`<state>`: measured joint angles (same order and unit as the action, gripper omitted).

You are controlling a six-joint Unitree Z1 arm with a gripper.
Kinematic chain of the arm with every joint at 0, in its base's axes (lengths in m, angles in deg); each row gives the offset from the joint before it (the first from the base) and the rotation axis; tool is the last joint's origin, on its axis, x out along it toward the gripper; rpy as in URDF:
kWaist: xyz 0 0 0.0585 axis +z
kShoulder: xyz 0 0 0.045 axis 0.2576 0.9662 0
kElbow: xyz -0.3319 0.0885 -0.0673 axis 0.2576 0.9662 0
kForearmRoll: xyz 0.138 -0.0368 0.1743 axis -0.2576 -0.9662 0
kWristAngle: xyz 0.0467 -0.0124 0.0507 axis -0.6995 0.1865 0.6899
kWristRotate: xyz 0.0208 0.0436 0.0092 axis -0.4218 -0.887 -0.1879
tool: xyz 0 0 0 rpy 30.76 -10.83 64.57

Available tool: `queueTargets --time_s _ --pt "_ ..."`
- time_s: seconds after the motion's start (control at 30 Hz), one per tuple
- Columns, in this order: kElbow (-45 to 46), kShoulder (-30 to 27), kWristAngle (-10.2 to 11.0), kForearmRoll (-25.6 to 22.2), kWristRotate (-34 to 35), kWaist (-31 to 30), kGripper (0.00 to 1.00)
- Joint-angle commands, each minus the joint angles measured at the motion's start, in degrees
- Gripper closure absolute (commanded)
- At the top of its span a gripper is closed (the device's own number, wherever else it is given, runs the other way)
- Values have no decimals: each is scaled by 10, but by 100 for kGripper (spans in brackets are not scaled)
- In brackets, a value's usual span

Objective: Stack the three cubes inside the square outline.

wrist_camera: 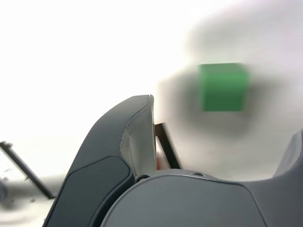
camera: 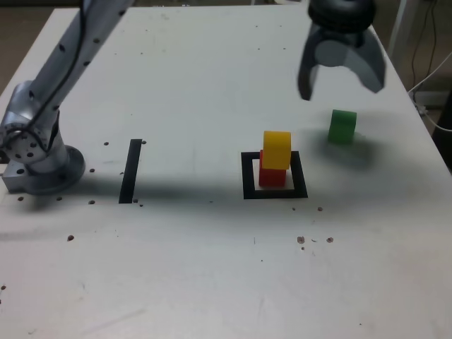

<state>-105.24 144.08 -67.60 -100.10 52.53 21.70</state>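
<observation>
A yellow cube (camera: 277, 150) sits on a red cube (camera: 272, 175) inside the square outline (camera: 274, 176) of black tape, near the table's middle. The green cube (camera: 342, 126) stands alone on the table, to the exterior view's right of the outline. My gripper (camera: 341, 83) hangs above and slightly behind the green cube, open, with nothing between its fingers. In the wrist view the green cube (wrist_camera: 223, 87) shows between the two spread fingers (wrist_camera: 128, 142), and a corner of the square outline (wrist_camera: 166, 145) peeks past one finger.
A straight black tape strip (camera: 131, 170) lies to the exterior view's left of the outline. The arm's base (camera: 35, 159) is at the table's left edge. Cables hang off the table's far right side (camera: 432, 70).
</observation>
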Motion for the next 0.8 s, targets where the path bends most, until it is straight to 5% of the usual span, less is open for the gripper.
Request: queueTargets --time_s 0.0,0.53,0.77 --pt "-12 14 -6 -15 -6 2 1" --pt "-49 95 -42 -23 -29 19 6" --pt "-61 122 -52 -28 -33 27 21"
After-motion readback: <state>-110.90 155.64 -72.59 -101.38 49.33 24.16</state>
